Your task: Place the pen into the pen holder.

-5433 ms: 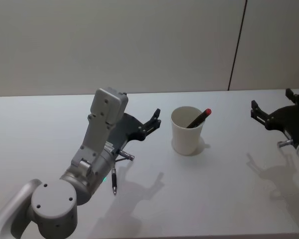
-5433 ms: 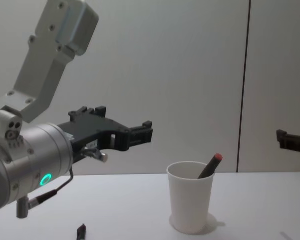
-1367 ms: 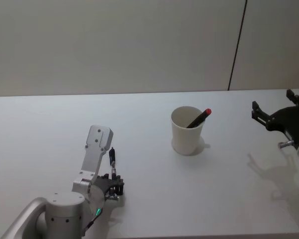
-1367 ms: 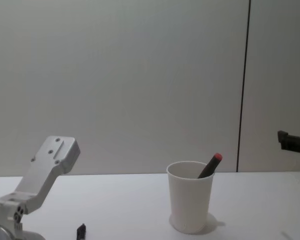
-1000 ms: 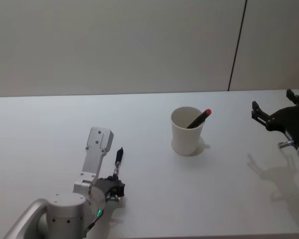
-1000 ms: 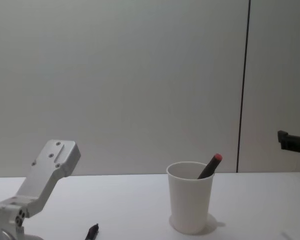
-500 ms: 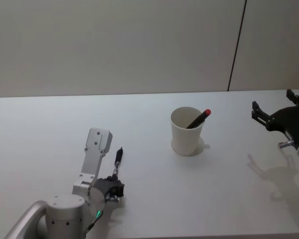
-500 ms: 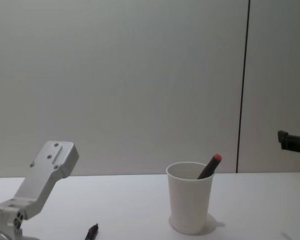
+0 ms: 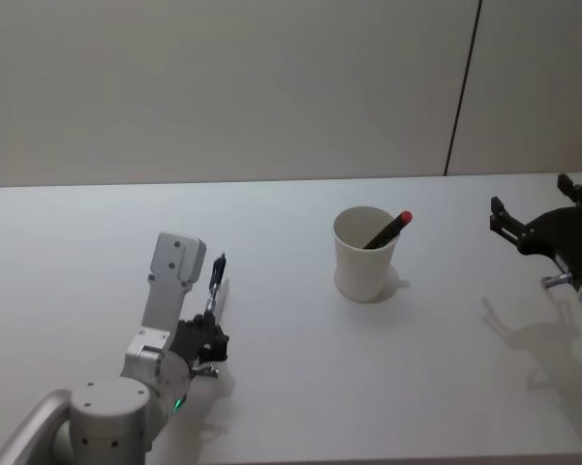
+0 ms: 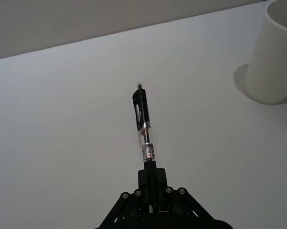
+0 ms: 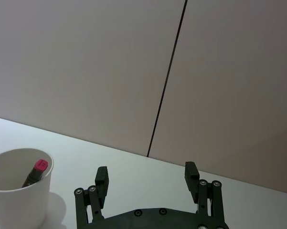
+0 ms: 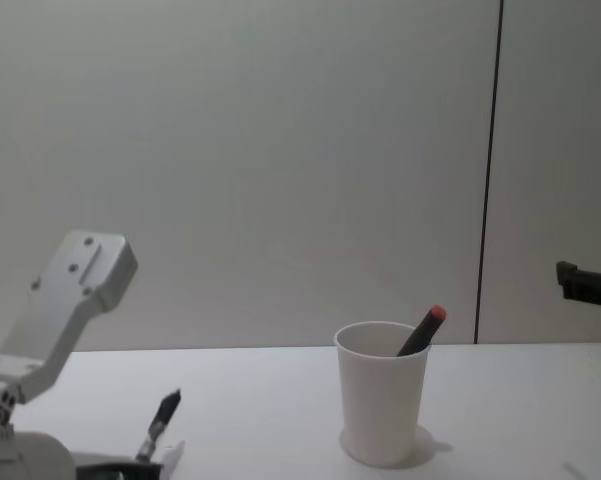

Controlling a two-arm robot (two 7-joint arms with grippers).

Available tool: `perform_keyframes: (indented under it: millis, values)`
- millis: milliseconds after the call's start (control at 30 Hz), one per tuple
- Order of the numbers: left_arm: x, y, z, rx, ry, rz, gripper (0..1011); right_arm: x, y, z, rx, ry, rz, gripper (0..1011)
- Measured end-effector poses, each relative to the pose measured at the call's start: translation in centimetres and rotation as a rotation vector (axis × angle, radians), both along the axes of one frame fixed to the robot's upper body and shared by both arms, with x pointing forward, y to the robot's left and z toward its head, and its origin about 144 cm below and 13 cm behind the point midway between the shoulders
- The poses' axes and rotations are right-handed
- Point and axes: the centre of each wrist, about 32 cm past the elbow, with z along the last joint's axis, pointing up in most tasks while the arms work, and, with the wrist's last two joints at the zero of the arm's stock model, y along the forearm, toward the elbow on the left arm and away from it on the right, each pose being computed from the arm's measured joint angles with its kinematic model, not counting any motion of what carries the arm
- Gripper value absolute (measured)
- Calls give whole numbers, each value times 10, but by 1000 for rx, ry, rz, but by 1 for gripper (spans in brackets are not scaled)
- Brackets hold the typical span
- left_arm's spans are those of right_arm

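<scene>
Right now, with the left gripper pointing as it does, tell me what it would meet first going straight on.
Nothing close, it seems: the left gripper, shut on the pen, points across the table toward the back wall. The pen holder stands off that line, though depth is unclear.

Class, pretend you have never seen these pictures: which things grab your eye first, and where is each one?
The left gripper, low at the near left of the table, is shut on a black pen that sticks up at a tilt. In the middle stands a white cup with a red-capped pen leaning inside. The right gripper hangs open at the far right.
</scene>
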Motion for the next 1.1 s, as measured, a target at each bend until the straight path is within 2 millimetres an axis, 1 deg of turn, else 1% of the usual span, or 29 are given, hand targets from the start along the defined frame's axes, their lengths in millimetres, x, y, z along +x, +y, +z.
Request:
perform_keyframes:
  millis: [333, 600, 867, 1100]
  values:
    - [-10, 6, 10, 15, -110, -49, 111, 0, 0, 0, 0, 0, 0, 1001]
    - [-16, 15, 16, 14, -204, -137, 111, 0, 0, 0, 0, 0, 0, 1001]
    - [-17, 23, 21, 4, -287, -242, 111, 0, 0, 0, 0, 0, 0, 1001]
    - [-13, 28, 26, -6, -357, -352, 111, 0, 0, 0, 0, 0, 0, 1001]
